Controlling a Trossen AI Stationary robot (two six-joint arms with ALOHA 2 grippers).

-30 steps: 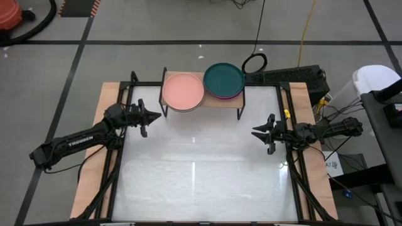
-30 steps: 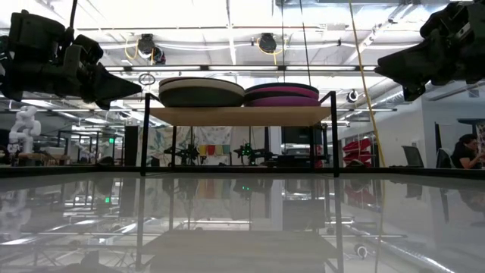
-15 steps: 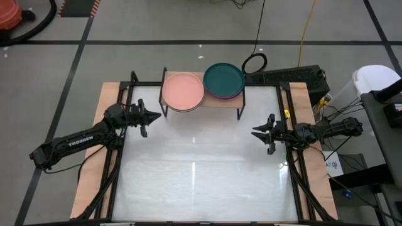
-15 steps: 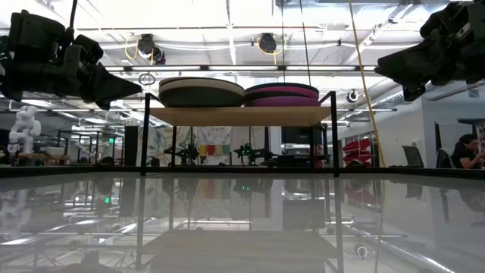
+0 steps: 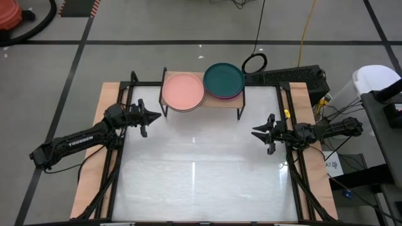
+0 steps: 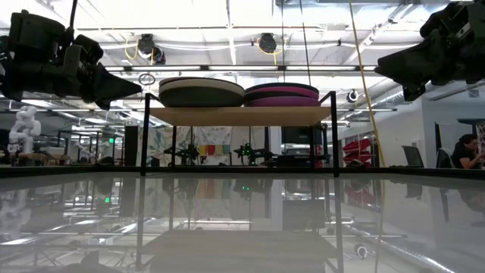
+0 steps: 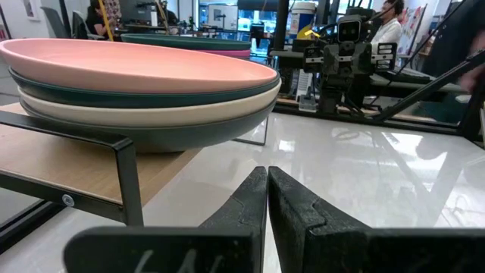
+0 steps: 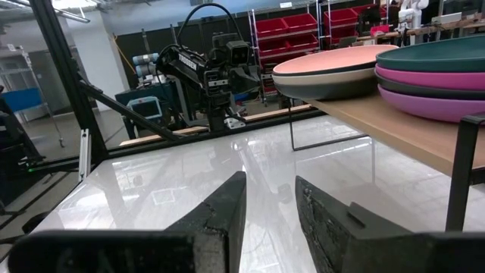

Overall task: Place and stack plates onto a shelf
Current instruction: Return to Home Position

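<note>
Left tool [image 5: 154,117]: closed, with its fingertips pressed together and nothing between them. It hangs over the left side of the bench [image 5: 201,169], near the left end of the shelf [image 6: 235,115], and points toward it.
Right tool [image 5: 254,132]: its jaws are parted by a narrow gap and hold nothing. It hangs over the right side of the bench, well apart from the shelf.
Plates: all are on the shelf, in two stacks side by side that touch or nearly touch. No plate lies on the bench.
Left stack [image 5: 183,91]: salmon pink on top, then dark teal, beige and dark grey.
Right stack [image 5: 223,78]: dark teal on top, then magenta, dark grey and purple.
Stage, as I judge it: the stacking looks finished, and only the arms' retreat is left.
Main risk: the left tool is near the pink-topped stack at about plate height. A forward or sideways swing on the way out could strike a rim and push the stack along the board.
Knock-on risk: the stacks are so close together that a shove to one would likely carry into the other.
Edge risk: the pink-topped stack seems to reach the board's front edge, which leaves little margin before a pushed plate tips off.
Shelf risk: the thin black legs could skid or rock if an arm link catches the frame.
Right arm risk: low, because its path looks open.
</note>
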